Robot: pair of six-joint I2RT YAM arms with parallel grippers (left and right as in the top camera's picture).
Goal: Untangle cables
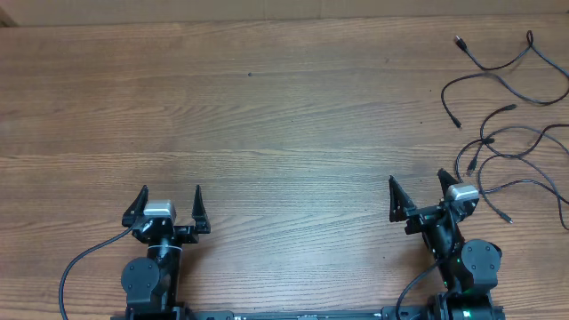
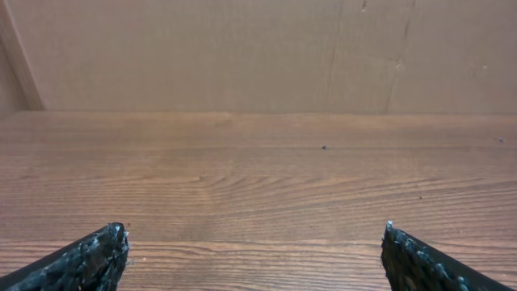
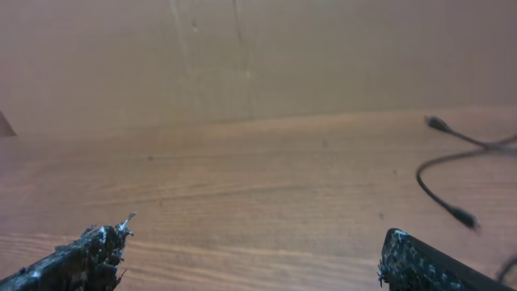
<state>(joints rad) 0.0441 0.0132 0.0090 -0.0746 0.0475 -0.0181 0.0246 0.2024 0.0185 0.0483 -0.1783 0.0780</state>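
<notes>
Lying in loose loops and separate strands, the thin black cables with small plug ends (image 1: 511,108) spread over the far right part of the brown wood-grain table (image 1: 267,116). The nearest strands run just beside the black two-finger right gripper (image 1: 416,178), whose jaws stand wide apart and empty. The black left gripper (image 1: 171,191), well apart from them, gapes equally wide, holding nothing

The table (image 1: 267,107) is brown wood-grain, smooth and matt. Toward 2 o'clock, the cables (image 1: 508,108) look like thin, matt black plastic. The left gripper (image 1: 171,197) and right gripper (image 1: 416,185) have rough, flecked black fingers (image 2: 97,259).
</notes>
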